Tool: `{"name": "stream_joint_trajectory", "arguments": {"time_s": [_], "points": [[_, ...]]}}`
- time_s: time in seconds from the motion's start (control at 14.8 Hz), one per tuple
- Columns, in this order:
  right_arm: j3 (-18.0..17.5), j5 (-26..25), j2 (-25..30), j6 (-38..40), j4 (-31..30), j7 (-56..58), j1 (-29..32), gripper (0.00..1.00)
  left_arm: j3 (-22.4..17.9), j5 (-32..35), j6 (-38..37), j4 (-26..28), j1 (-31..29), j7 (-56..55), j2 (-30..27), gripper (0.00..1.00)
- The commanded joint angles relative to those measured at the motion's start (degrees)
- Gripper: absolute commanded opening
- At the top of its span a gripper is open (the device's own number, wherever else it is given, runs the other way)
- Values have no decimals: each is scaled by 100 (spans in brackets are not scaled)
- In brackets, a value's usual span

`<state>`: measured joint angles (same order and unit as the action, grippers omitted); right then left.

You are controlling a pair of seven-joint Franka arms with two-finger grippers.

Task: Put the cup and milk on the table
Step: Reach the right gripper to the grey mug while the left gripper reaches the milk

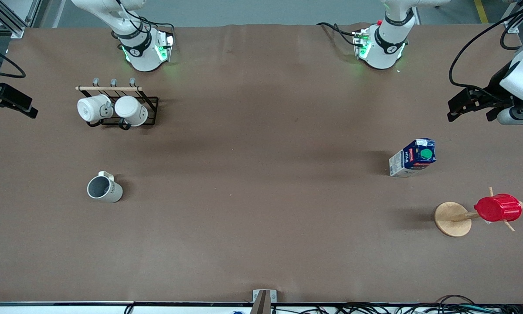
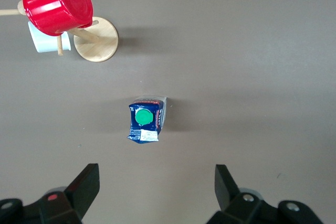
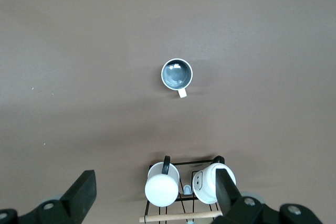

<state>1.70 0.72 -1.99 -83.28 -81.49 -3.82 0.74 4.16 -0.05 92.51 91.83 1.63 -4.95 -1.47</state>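
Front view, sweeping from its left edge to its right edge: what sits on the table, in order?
cup → rack with two white mugs → milk → wooden stand with the red cup.

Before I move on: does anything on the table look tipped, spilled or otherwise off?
Nothing stands out. The cup stands upright and empty, the milk stands upright with its cap on, no spill on the table. The left gripper and right gripper hang open, high above.

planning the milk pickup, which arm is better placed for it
Left. Its open claw hangs over the table at the milk's end. The right claw, also open, is up by the mug rack, at the cup's end.
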Motion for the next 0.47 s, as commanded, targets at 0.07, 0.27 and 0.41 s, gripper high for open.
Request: {"name": "stream_joint_trajectory", "arguments": {"time_s": [0.07,0.27,0.41], "points": [[-29,-54,5,49,19,39,22,100,-3,-57,101,19,4,-6,50,97],[-29,-54,5,49,19,39,22,100,-3,-83,110,-51,4,-41,121,97],[-29,-54,5,40,19,39,31,100,-3,-75,118,-42,4,-6,156,97]]}}
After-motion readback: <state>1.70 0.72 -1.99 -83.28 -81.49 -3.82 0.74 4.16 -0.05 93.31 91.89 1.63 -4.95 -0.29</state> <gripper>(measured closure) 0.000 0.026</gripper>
